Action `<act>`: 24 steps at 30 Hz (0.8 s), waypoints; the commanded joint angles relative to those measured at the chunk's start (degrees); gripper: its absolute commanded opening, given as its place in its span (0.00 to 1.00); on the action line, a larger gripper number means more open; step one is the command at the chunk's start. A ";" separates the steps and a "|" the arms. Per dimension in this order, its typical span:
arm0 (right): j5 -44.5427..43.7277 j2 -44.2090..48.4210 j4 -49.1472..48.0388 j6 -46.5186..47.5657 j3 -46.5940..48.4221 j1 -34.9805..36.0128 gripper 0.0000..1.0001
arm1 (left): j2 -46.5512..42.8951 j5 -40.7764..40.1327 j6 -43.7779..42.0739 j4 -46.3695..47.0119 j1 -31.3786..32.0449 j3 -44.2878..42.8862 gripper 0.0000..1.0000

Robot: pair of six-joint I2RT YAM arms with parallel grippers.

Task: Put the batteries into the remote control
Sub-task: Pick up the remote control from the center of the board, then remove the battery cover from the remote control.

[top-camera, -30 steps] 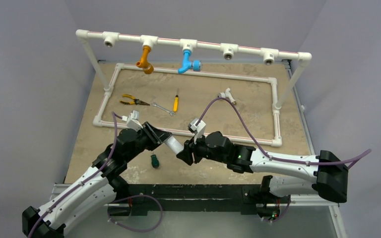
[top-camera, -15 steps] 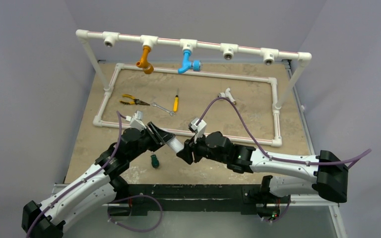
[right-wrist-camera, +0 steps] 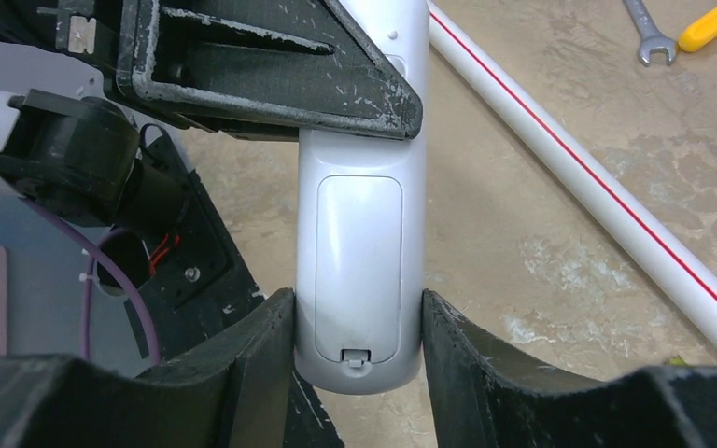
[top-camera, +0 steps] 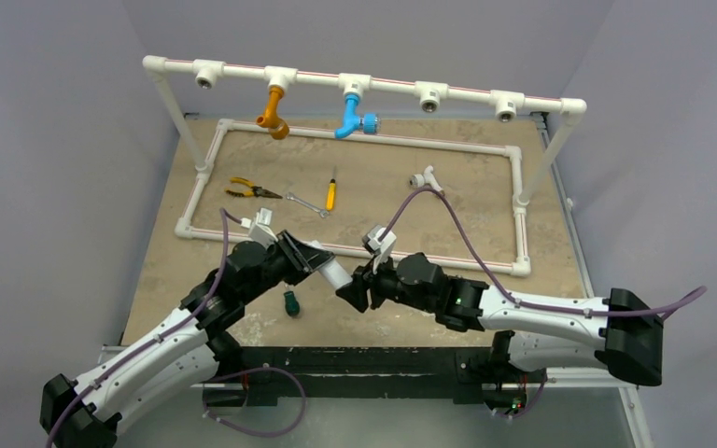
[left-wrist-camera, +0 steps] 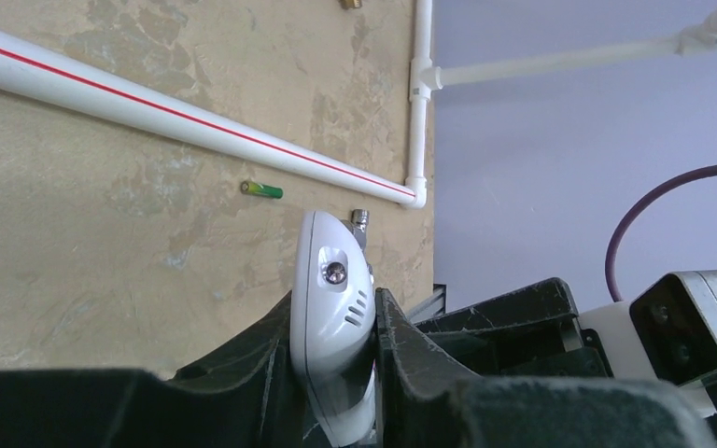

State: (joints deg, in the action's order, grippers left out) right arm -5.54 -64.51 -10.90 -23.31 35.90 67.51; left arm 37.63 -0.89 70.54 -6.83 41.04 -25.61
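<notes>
Around remote control (right-wrist-camera: pixel 359 233), left pincer tight, right opening

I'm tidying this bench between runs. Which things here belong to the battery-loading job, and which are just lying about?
Belongs to the job: remote control, green battery.

Just lying about: pliers, wrench, yellow screwdriver, green-handled screwdriver, white pipe fitting, pipe frame, orange tap, blue tap.

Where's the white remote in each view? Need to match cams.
Top external: slim white plastic remote control, lower centre.
Left wrist: remote bottom centre, clamped in the left tool.
Right wrist: remote centre, between the right tool's opening jaws.
Shared landmark: red-striped white pipe, in all three.
</notes>
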 commanded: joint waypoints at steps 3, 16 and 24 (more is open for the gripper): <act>-3.83 6.52 -1.68 3.40 -1.70 0.17 0.59 | 0.70 -3.01 -6.97 -2.87 -0.43 -1.74 0.00; -9.54 16.72 13.48 11.69 -2.45 0.17 0.74 | -2.31 3.28 -14.22 4.77 -0.51 0.47 0.00; -8.33 20.97 21.50 18.85 -2.46 0.17 0.64 | -3.31 11.29 -17.72 14.84 -0.52 3.02 0.00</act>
State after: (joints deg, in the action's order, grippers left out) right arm -14.11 -46.24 6.66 -9.63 33.39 67.66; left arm 35.42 4.47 55.77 -2.20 40.62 -24.23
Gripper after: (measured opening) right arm 0.675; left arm 0.245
